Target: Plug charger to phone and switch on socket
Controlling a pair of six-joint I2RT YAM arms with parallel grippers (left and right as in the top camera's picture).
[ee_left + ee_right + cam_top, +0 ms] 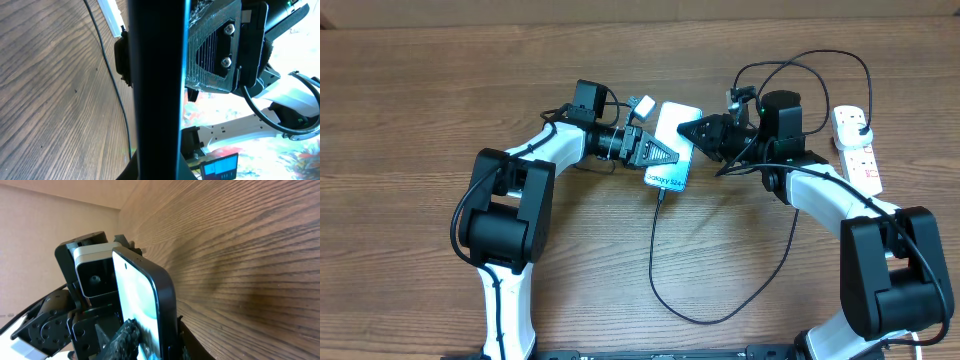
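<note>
Tabletop of brown wood grain (420, 100) fills the overhead view. Above it the slim rectangular smartphone with a pale blue-teal screen (670, 120) is held face up between the two end effectors. The left gripper (665, 155) is clamped on its left long edge. The right gripper (688, 130) meets the opposite edge, but from above its fingers hide whether they pinch or only straddle. A thin black charger cable (655, 260) leaves the phone's near end just below the left gripper. It sweeps in a wide loop toward the robot, then rises under the right arm. The white elongated power strip with red switches (860, 160) lies well outside the right gripper, beyond its wrist. The left wrist view gives what the overhead cannot. It shows the phone edge-on as a dark vertical bar (155, 90) filling the middle of the frame, with a thin teal glow along its right side. A ribbed black finger (215, 55) of the right gripper lies close against that side. The cable (112, 75) trails across the wood to the left. The right wrist view alone shows the phone's dark rounded frame and glowing face (140, 300). One rough black fingertip (125, 340) lies across the screen and another sits behind the back. Whether they press cannot be told. The left gripper's white-faced camera housing (92, 275) sits just beyond the phone.
</note>
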